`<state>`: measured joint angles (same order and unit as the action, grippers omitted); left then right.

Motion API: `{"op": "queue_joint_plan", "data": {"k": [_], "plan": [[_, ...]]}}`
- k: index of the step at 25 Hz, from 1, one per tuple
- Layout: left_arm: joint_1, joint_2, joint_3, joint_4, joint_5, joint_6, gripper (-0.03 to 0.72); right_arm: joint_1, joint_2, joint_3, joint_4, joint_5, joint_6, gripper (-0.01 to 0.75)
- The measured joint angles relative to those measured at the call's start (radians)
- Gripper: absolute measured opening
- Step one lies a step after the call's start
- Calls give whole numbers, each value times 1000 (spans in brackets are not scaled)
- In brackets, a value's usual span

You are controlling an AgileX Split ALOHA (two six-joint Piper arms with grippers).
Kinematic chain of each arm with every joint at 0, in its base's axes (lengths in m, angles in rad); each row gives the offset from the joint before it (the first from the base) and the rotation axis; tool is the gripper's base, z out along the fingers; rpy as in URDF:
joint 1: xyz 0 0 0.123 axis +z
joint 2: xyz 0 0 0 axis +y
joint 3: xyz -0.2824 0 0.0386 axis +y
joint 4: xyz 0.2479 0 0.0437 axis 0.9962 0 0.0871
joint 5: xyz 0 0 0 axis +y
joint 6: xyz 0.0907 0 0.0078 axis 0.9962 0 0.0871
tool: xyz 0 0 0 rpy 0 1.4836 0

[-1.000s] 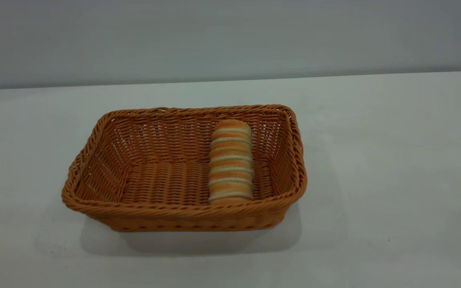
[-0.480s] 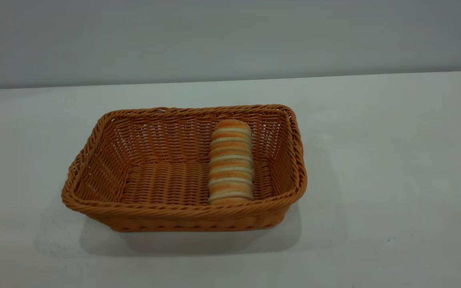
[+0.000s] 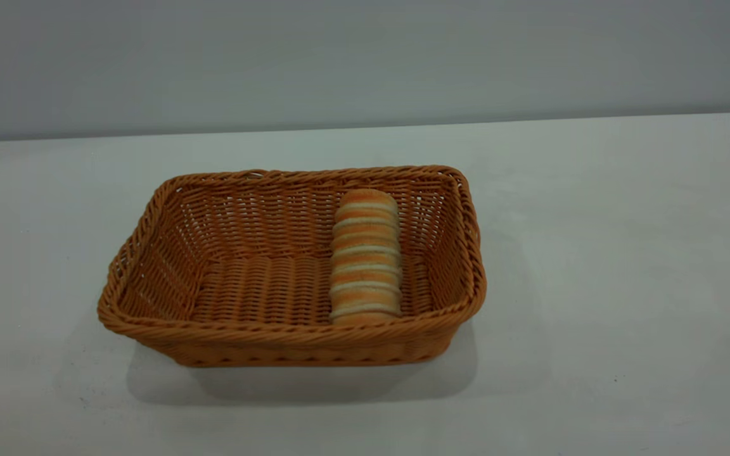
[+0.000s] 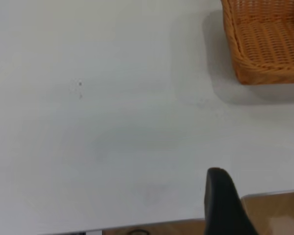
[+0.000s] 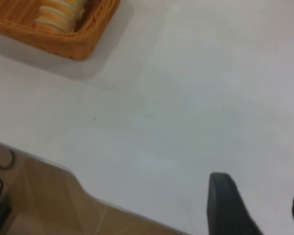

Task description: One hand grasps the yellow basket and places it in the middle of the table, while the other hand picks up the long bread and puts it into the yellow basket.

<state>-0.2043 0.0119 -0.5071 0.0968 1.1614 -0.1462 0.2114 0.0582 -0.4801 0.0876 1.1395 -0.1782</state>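
The yellow basket (image 3: 289, 329) stands in the middle of the white table (image 3: 593, 253). The long bread (image 3: 365, 256) lies inside it, near its right side, lengthwise front to back. Neither arm shows in the exterior view. In the left wrist view my left gripper (image 4: 259, 203) is open and empty over the table's near edge, well away from a corner of the basket (image 4: 264, 58). In the right wrist view my right gripper (image 5: 262, 203) is open and empty above bare table, far from the basket (image 5: 63, 41) and the bread (image 5: 59, 12) in it.
The table's front edge and the wooden floor (image 5: 49, 205) beyond it show in both wrist views, with black cables (image 5: 0, 196) on the floor. A grey wall (image 3: 365, 57) stands behind the table.
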Motion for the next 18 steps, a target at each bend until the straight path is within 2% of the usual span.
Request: {"op": "queue_joint_plan", "data": {"k": [18], "plan": [[0, 0, 1, -2, -3, -9, 418, 0, -3, 0, -1, 0, 0, 371]]}}
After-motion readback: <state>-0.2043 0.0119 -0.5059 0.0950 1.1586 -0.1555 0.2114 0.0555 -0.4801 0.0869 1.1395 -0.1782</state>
